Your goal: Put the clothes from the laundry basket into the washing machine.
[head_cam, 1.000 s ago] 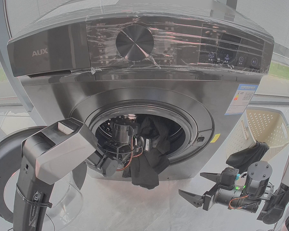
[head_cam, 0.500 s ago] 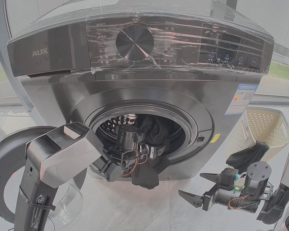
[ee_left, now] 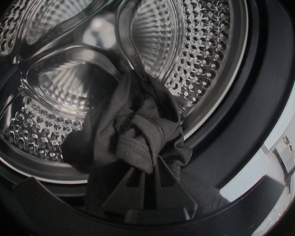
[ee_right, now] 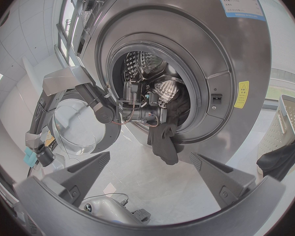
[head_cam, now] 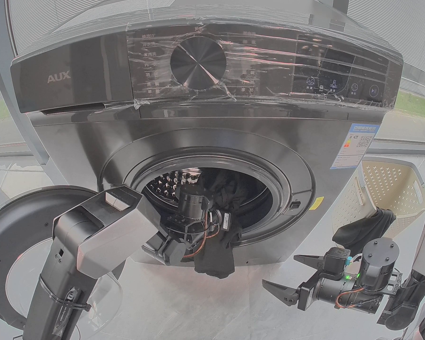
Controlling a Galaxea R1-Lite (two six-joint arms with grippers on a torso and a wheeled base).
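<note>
The left arm swings rightward and lower across the drum mouth since a second ago, its wrist now nearer the lip of the opening; the garment at the opening has shifted too, while everything else holds its place. Far left, the round door (head_cam: 14, 242) stands wide open; next comes the washing machine (head_cam: 198, 133), and at its opening the left gripper (ee_left: 150, 163), its fingers drawn close and pinched on a bunched black garment (head_cam: 215, 260). That garment is only half home: part lies in the drum (ee_left: 186, 49), part droops out over the lip toward the floor. Further right, the right gripper (head_cam: 281, 271) hovers low with its fingers spread wide and nothing between them; beyond it, the laundry basket (head_cam: 401, 185) has another dark garment (head_cam: 363, 227) slung over its rim. So I judge one piece is partway in and at least one is left to fetch. The left wrist view gives the pinch and the perforated drum wall; the head view gives the dangling tail and the basket.
</note>
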